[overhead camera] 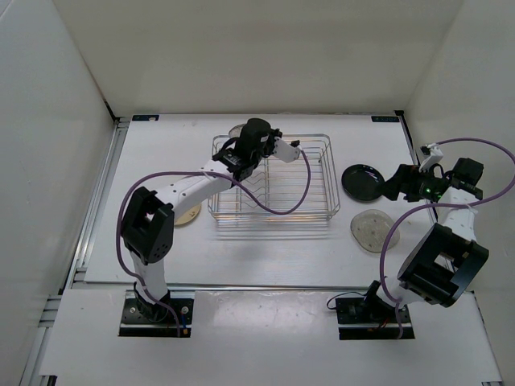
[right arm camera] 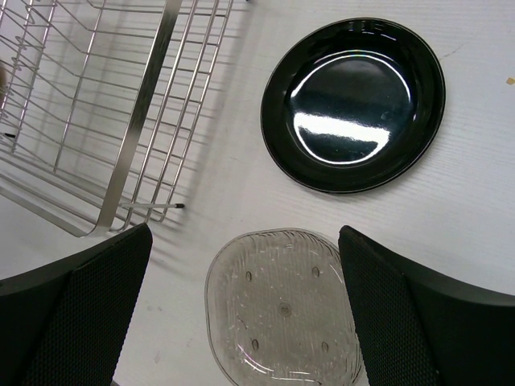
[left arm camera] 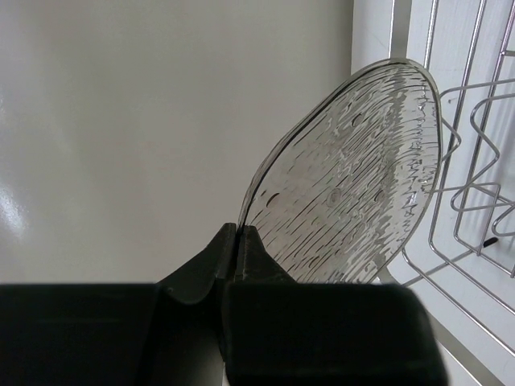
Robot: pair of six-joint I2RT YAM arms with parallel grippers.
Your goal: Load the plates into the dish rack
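Note:
The silver wire dish rack [overhead camera: 273, 181] stands mid-table. My left gripper [overhead camera: 256, 137] is over its far left corner, shut on the rim of a pale translucent grey plate [left arm camera: 354, 177] that it holds on edge, above the table beside the rack's wires [left arm camera: 475, 161]. My right gripper [right arm camera: 245, 241] is open and empty, above the table right of the rack. Below it lie the glossy black plate [right arm camera: 352, 103] and the second translucent grey plate [right arm camera: 282, 310], both flat. In the top view the black plate [overhead camera: 364, 180] lies behind the grey one [overhead camera: 372, 231]. The tan plate [overhead camera: 188, 215] lies left of the rack, half hidden by my left arm.
White walls enclose the table on three sides. A metal rail [overhead camera: 98, 201] runs along the left edge. A purple cable [overhead camera: 273, 205] from my left arm hangs over the rack. The rack's right corner [right arm camera: 121, 201] is close to my right gripper's left finger.

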